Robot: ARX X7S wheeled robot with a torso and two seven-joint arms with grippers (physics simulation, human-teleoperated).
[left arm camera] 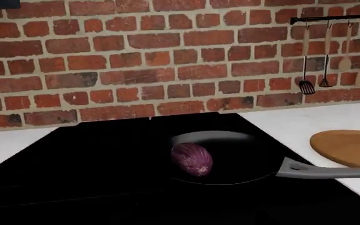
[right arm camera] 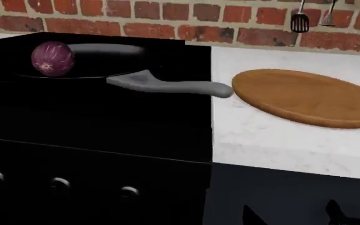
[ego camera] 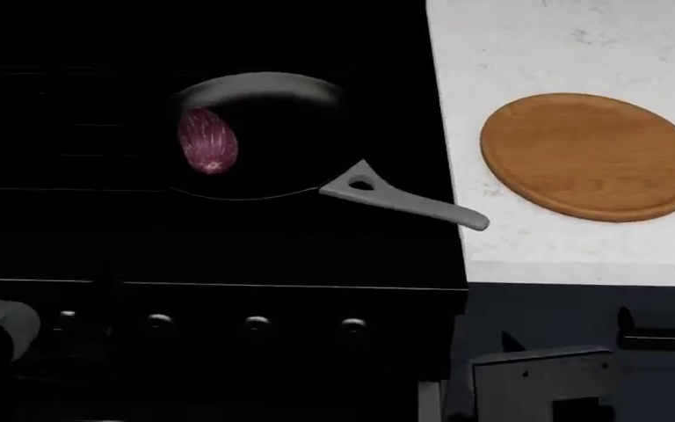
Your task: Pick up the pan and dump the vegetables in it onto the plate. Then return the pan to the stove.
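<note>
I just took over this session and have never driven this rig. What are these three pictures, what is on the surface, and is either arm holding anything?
You are seeing a simulated wheeled robot with two arms. One picture looks down from its head; the other two come from cameras near each gripper, looking across the stove toward a brick wall.

On the black stove sits the pan with a small purple eggplant inside. The pan's grey handle points toward the wooden plate, which lies bare on the white counter beside the stove.

Nothing is held. The dark shapes along the lower edge of the head view seem to be parts of the arms, well short of the pan; I cannot tell whether the grippers are open.
</note>
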